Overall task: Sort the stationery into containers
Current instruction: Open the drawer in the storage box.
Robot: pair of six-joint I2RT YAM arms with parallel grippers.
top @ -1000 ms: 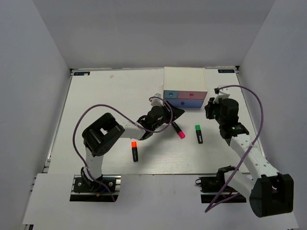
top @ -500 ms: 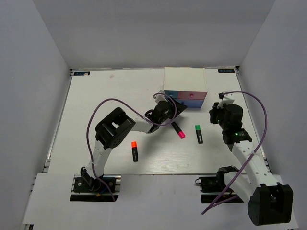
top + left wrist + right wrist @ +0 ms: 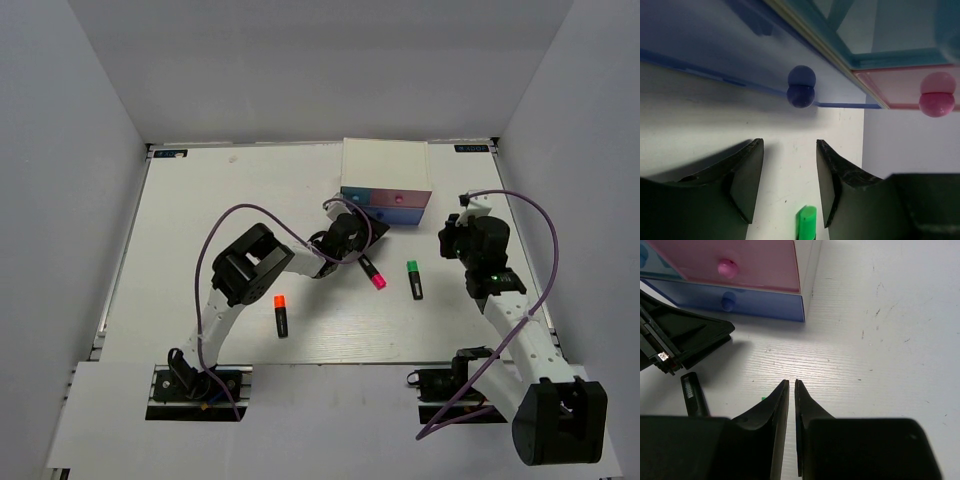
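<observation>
White, faintly grained table (image 3: 200, 220) with plain grey walls around it carries all the things. Your left gripper (image 3: 789, 145) has its fingers spread apart and empty, aimed at the small round blue knob (image 3: 801, 93) of the lower blue drawer (image 3: 765, 307), near it but not touching. Your right gripper (image 3: 791, 382) hovers over bare table to the right of the cabinet (image 3: 385, 160), fingers pressed almost together with nothing between them. The drawers look closed and the stationery lies outside. The pink-capped marker (image 3: 372, 272) is just beside the left arm, the green-capped marker (image 3: 414, 279) near it, and the orange-capped marker (image 3: 281, 313) well apart toward the near edge. I judge the main risk is the knob: it is a smooth glossy ball, so the flat black fingers can slip off if you close off-centre. The cabinet looks like light plastic with translucent drawer fronts, so a pull may drag the whole box over the table instead of opening the drawer. The markers are short cylinders and will roll if the left forearm brushes them.
</observation>
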